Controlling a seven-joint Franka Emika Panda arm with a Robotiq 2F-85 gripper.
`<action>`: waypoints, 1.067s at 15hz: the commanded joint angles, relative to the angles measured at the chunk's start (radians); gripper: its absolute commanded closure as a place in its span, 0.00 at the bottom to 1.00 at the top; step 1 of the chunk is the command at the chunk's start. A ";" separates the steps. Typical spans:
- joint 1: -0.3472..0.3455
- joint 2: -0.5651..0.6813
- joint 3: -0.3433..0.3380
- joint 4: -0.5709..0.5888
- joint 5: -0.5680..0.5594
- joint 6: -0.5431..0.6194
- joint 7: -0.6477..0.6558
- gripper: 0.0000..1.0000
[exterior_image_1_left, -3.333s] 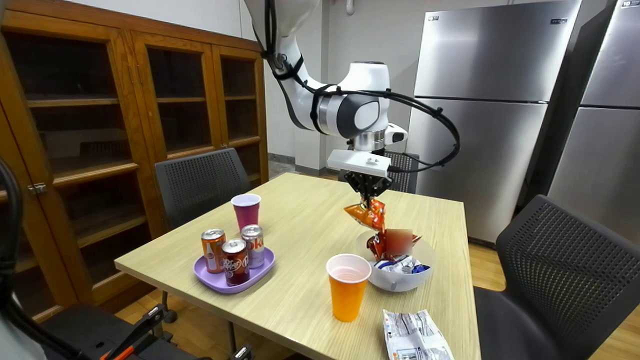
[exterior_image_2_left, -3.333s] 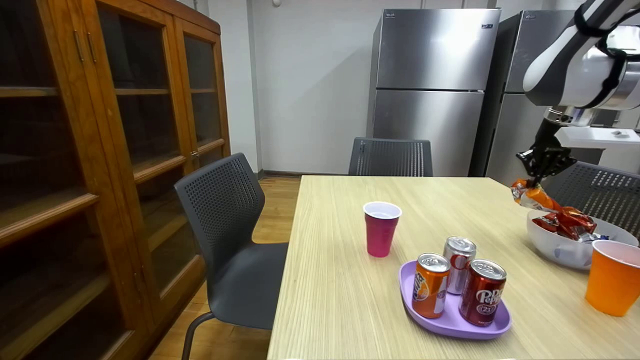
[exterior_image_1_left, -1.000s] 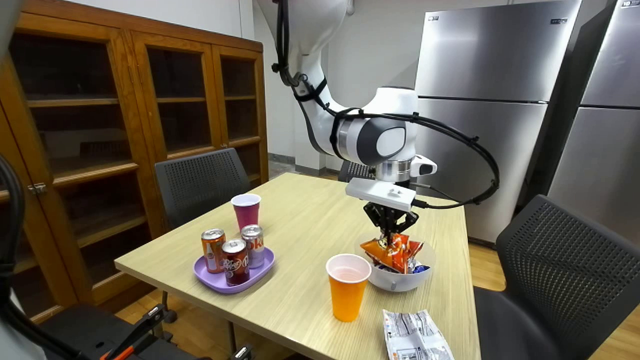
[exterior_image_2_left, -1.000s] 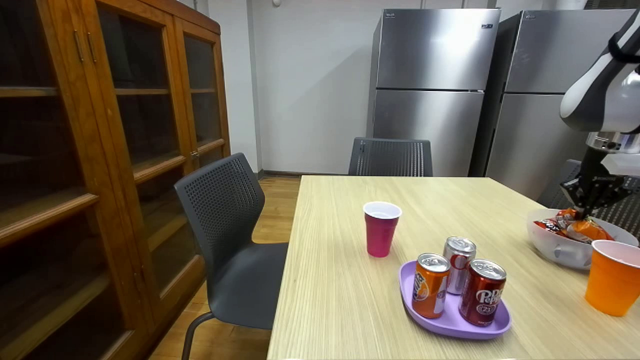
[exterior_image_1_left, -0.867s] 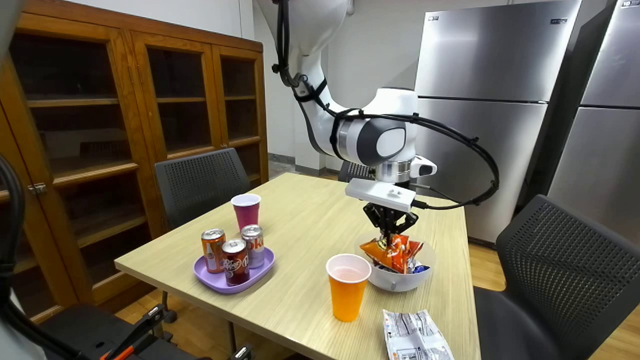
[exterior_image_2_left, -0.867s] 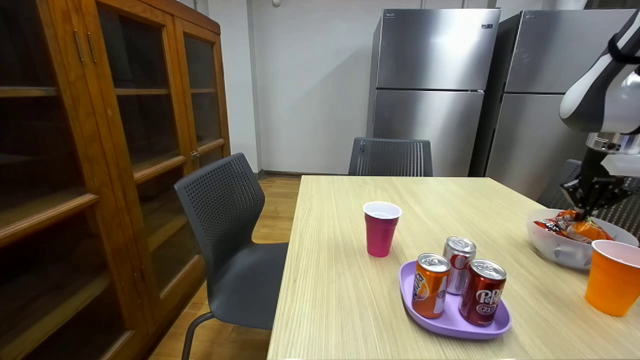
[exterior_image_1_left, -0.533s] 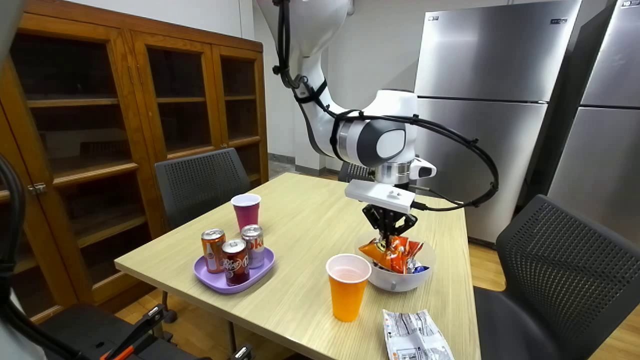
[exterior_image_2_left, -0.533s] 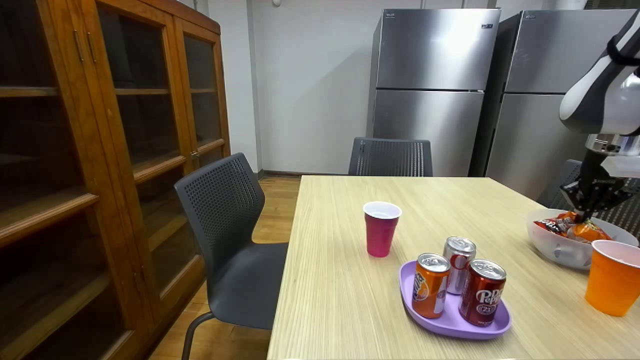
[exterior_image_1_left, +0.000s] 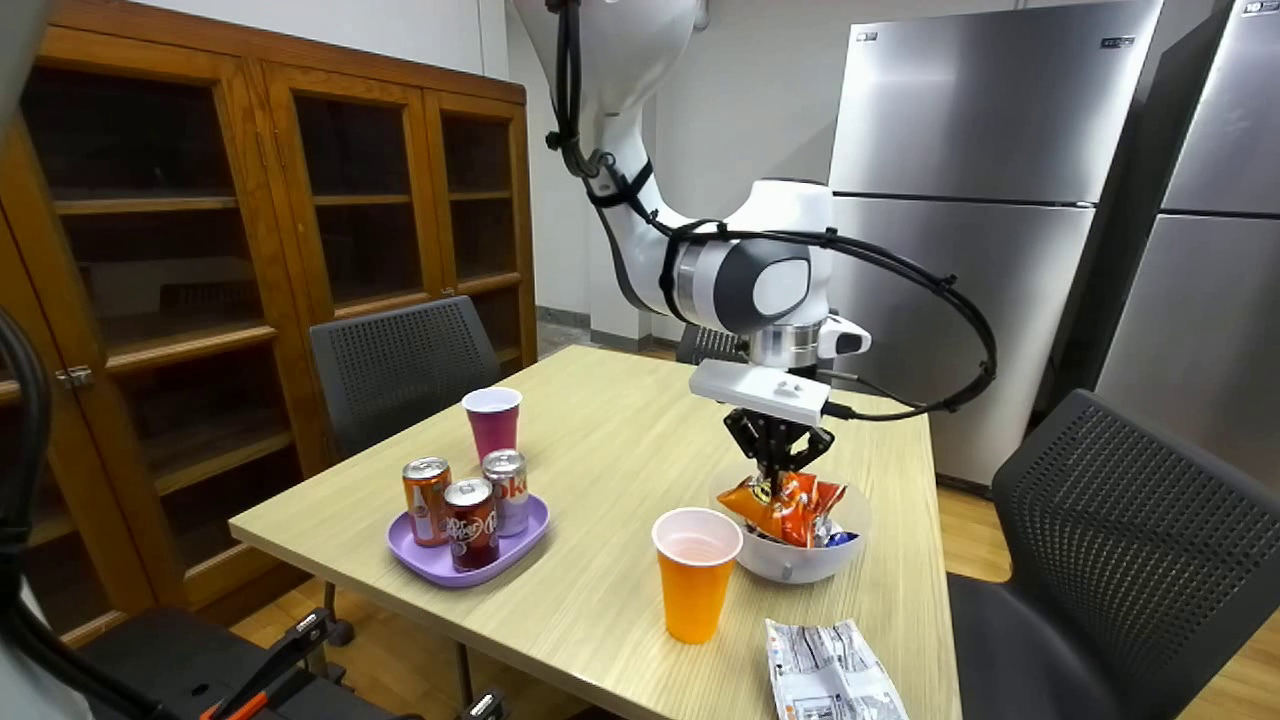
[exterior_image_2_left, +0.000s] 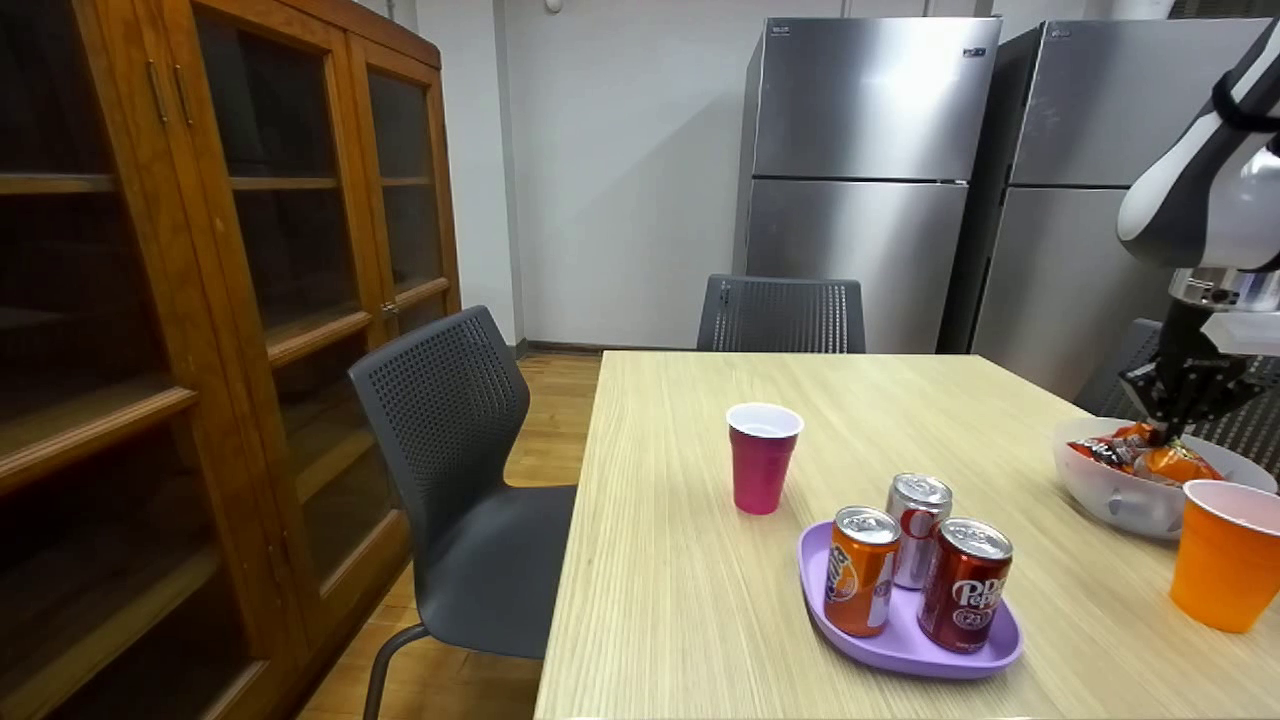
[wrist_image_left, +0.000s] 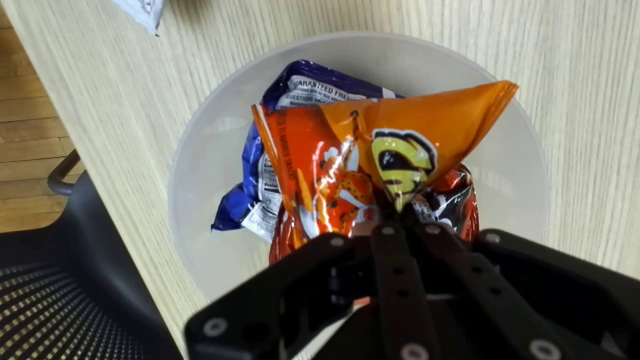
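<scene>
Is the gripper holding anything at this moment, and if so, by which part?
Yes: the gripper pinches an orange snack bag by a gathered fold near its middle, between its two ends.

Big brown wood cupboard (exterior_image_1_left: 270, 290) along left side, glass doors (exterior_image_1_left: 350, 240), dark inside. Plain pale wall (exterior_image_2_left: 600, 110) at far end, soft slanted shadow (exterior_image_2_left: 680, 200) on it. Two tall silver fridges (exterior_image_2_left: 865, 240) far right, white shine (exterior_image_2_left: 915, 80) on left one. Light wood table (exterior_image_2_left: 680, 480) in front of me. Dark gray chairs (exterior_image_2_left: 460, 480) around it, tiny holes in backs (exterior_image_1_left: 1130, 520). Yellow-brown board floor (exterior_image_2_left: 560, 400) below.
</scene>
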 joint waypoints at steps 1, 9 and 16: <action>0.012 -0.002 -0.010 0.006 -0.037 -0.027 0.019 0.67; 0.005 -0.045 0.001 -0.016 -0.031 -0.007 0.009 0.08; 0.009 -0.077 -0.010 -0.026 -0.033 0.007 0.021 0.00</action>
